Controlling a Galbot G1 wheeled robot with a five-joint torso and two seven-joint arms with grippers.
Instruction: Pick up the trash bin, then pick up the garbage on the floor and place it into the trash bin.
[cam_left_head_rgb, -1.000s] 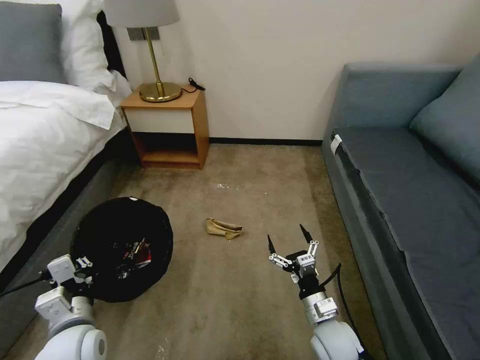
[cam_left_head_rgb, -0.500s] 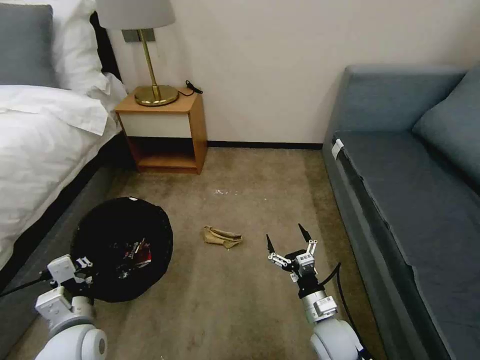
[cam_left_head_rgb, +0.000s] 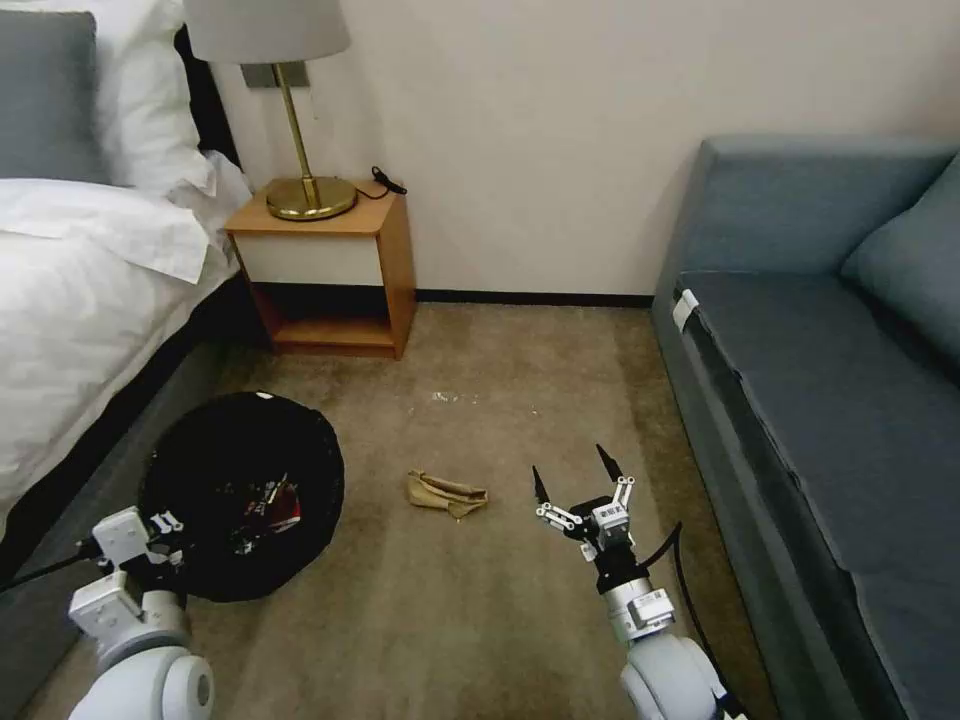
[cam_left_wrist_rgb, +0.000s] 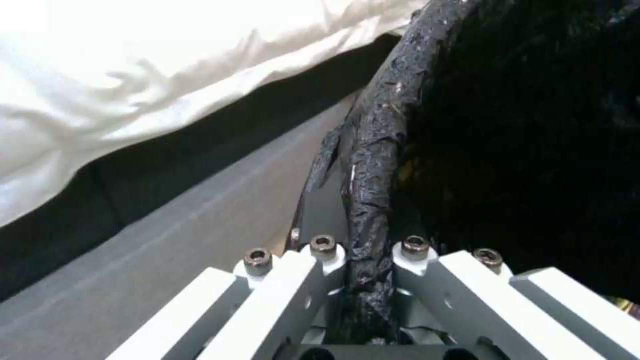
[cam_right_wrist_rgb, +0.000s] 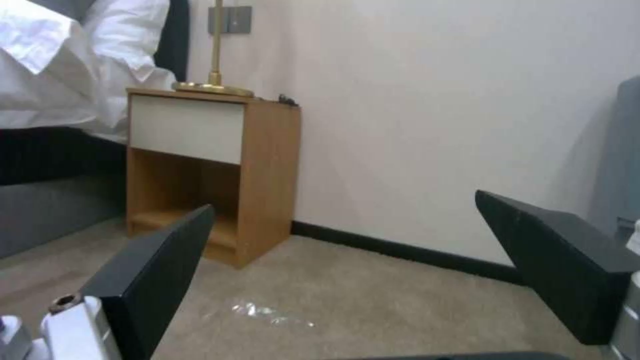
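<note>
The trash bin, round and black with a bag liner, hangs low at my left beside the bed. My left gripper is shut on its near rim. The left wrist view shows the crinkled liner rim pinched in that gripper. A red snack packet and other litter lie inside the bin. One piece of garbage, a tan paper scrap, lies on the carpet between the bin and my right gripper. That gripper is open and empty, a little right of the scrap. Its black fingers stand wide apart.
A wooden nightstand with a brass lamp stands against the far wall. The bed runs along the left, a grey-blue sofa along the right. A small clear scrap lies on the carpet farther ahead.
The whole picture has shifted: the nightstand, the tan scrap and the carpet marks sit lower in the head view, so the camera has moved. Both grippers hold the same pose.
</note>
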